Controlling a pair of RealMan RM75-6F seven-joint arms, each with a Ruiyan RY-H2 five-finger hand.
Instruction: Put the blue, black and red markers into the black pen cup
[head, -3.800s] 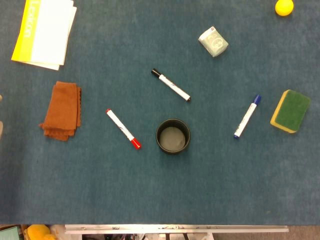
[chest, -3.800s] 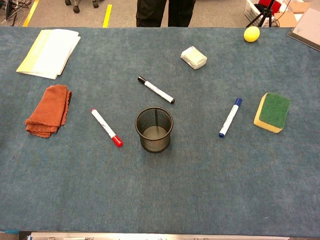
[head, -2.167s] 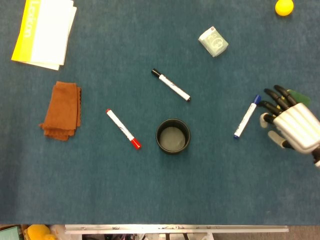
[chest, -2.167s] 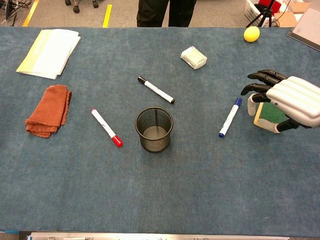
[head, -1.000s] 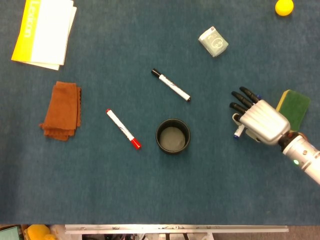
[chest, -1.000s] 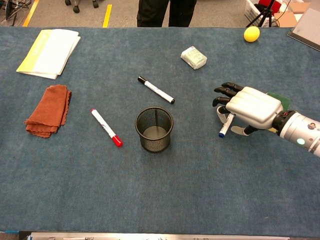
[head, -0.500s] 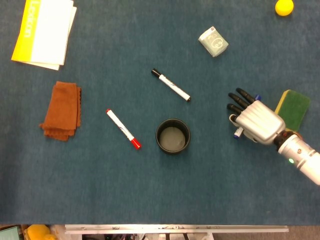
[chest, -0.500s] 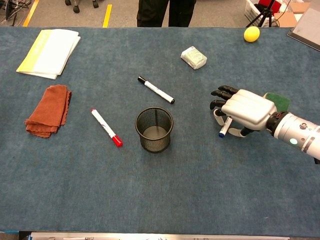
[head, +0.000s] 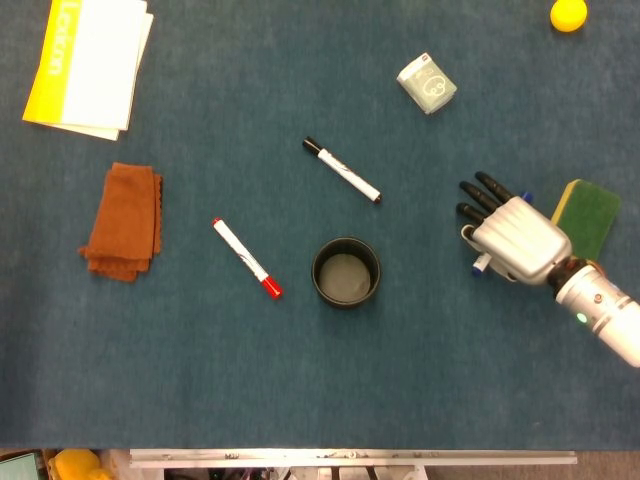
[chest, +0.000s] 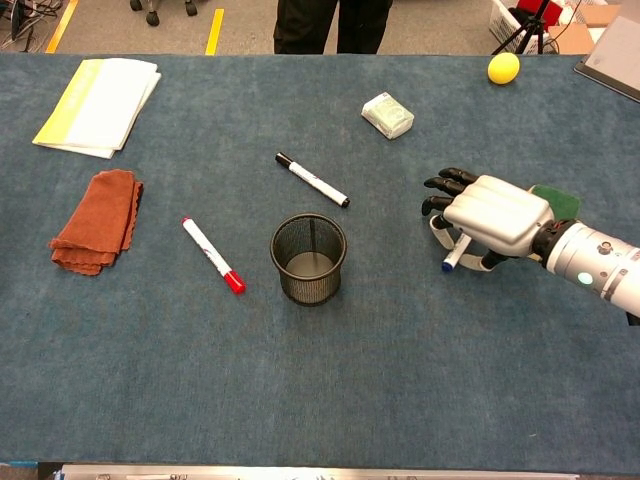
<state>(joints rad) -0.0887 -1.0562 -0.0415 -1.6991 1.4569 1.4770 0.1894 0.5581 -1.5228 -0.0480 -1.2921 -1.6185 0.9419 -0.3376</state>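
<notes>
- Covering the blue marker (chest: 453, 262), the right hand (chest: 490, 217) has its fingers curled around it at the desk's (chest: 400, 380) right side; whether it is lifted cannot be told.
- Black pen cup (chest: 308, 258) stands at centre, red marker (chest: 213, 254) to its left, black marker (chest: 312, 180) beyond it.

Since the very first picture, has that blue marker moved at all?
Yes, slightly. The blue marker now lies under the right hand, its lower tip shifted a little right, away from the black pen cup.

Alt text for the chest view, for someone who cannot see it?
The robot's right hand covers the blue marker on a blue table; whether it grips is unclear. The black mesh pen cup stands empty at centre, with the red marker and black marker lying nearby.
</notes>
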